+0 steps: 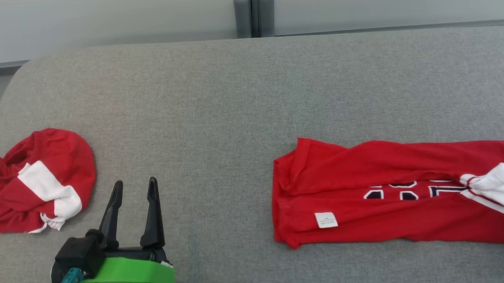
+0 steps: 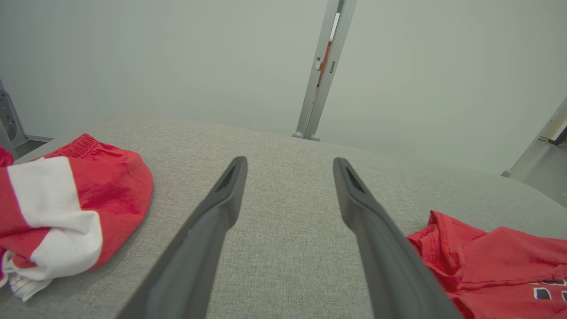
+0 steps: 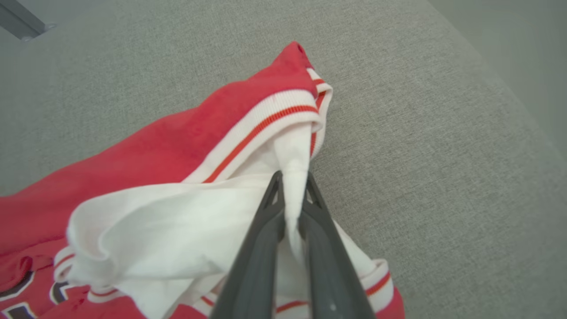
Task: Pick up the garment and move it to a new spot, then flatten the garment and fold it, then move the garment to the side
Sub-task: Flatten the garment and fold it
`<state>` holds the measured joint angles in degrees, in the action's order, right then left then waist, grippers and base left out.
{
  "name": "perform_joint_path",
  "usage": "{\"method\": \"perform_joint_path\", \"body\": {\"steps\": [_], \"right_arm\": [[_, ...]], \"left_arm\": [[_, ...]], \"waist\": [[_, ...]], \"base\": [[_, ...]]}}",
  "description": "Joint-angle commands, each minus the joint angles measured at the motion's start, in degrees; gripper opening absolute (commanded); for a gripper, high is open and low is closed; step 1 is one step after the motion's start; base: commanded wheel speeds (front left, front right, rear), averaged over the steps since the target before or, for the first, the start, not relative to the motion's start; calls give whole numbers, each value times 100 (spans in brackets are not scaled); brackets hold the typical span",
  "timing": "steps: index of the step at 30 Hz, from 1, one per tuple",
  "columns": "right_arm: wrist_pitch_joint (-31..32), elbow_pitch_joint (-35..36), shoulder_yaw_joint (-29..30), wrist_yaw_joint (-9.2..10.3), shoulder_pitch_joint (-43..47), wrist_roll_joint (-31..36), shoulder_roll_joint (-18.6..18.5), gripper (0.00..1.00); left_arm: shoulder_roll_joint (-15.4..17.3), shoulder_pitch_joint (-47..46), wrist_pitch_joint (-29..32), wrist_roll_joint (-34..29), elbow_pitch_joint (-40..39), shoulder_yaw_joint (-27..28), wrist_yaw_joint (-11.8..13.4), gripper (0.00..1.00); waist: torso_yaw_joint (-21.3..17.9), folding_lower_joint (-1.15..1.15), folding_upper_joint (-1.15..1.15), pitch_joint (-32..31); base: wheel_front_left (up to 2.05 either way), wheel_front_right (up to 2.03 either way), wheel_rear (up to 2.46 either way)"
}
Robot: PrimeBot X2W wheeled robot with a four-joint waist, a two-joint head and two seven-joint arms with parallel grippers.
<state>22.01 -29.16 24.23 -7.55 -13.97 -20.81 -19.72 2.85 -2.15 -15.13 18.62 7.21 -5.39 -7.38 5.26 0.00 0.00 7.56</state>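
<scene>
Here, right end effector (image 3: 293, 178) pinching the red jersey (image 1: 365, 165), left end effector (image 1: 135, 182) spread wide, empty

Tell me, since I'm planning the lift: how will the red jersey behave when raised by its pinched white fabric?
Probably floppy: the red jersey lies creased and bunches where the right gripper pinches its white fabric. Thin cloth, so likely light and draping. The narrow pinched fold might slip.
</scene>
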Motion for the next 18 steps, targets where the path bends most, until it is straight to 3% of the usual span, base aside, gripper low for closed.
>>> {"method": "perform_joint_path", "body": {"steps": [1, 5, 9, 18], "right_arm": [[54, 150, 133, 13, 91, 109, -93, 0], [337, 676, 226, 11, 191, 361, -111, 0], [619, 1321, -159, 10, 239, 445, 45, 0], [1019, 2504, -2073, 8, 358, 283, 440, 0]], "left_arm": [[10, -85, -1, 21, -29, 10, -12, 100], [11, -113, 0, 52, -19, -4, -12, 100], [11, -114, 0, 69, 8, -24, -12, 100], [12, -121, -1, 136, 82, -130, -12, 100]], "waist": [[-33, 0, 0, 16], [-77, 0, 0, 27], [-89, 0, 0, 3], [40, 0, 0, -78]], "base": [[0, 0, 0], [0, 0, 0], [0, 0, 0], [0, 0, 0]]}}
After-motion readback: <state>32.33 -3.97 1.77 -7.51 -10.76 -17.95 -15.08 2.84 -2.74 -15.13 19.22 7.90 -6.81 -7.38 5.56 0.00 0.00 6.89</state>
